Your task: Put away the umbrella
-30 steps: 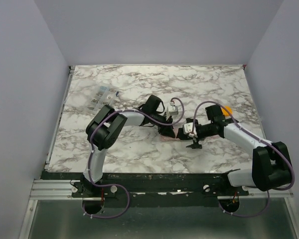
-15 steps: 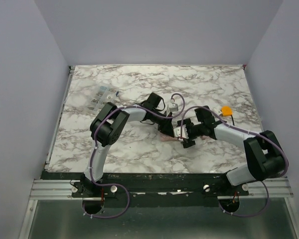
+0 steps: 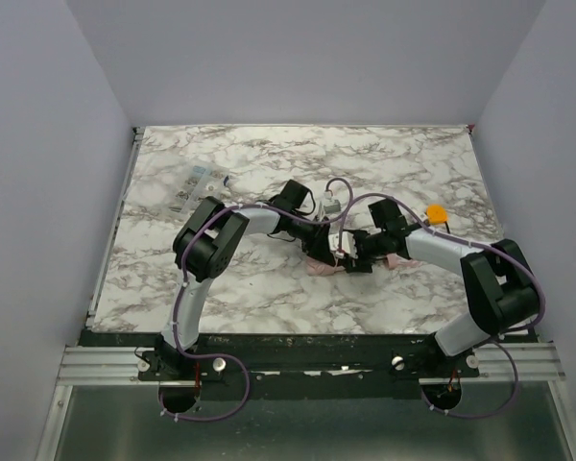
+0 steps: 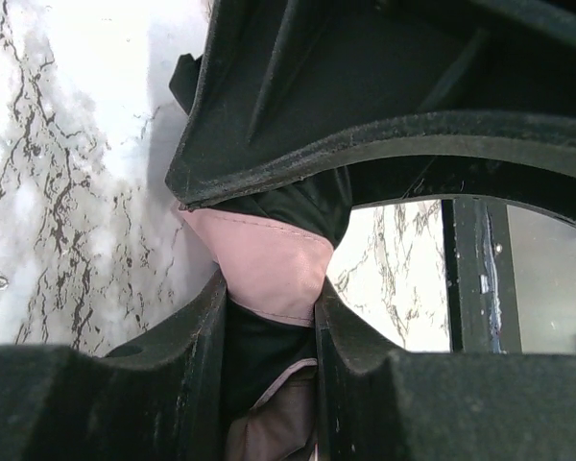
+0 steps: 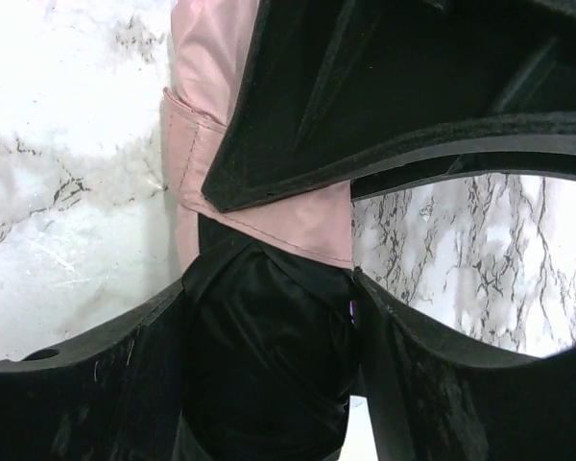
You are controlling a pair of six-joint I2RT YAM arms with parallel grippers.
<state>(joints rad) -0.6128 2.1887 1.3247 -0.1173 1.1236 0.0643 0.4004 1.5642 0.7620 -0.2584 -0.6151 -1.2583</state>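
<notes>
Umbrella (image 3: 317,270) on the desk (image 3: 221,158), centre toward the near edge — left claw (image 4: 269,274) pinching its pink fabric, right claw (image 5: 269,259) still part open around the bundle. Best squeezed evenly — folds gathered, none slipping free.

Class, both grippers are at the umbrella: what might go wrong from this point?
1. The left gripper pinches only a fold of fabric on the umbrella, so the fold may slip out.
2. The right gripper is right beside it, so the two may collide.
3. Pulling apart might tear or unfurl the cloth.
</notes>
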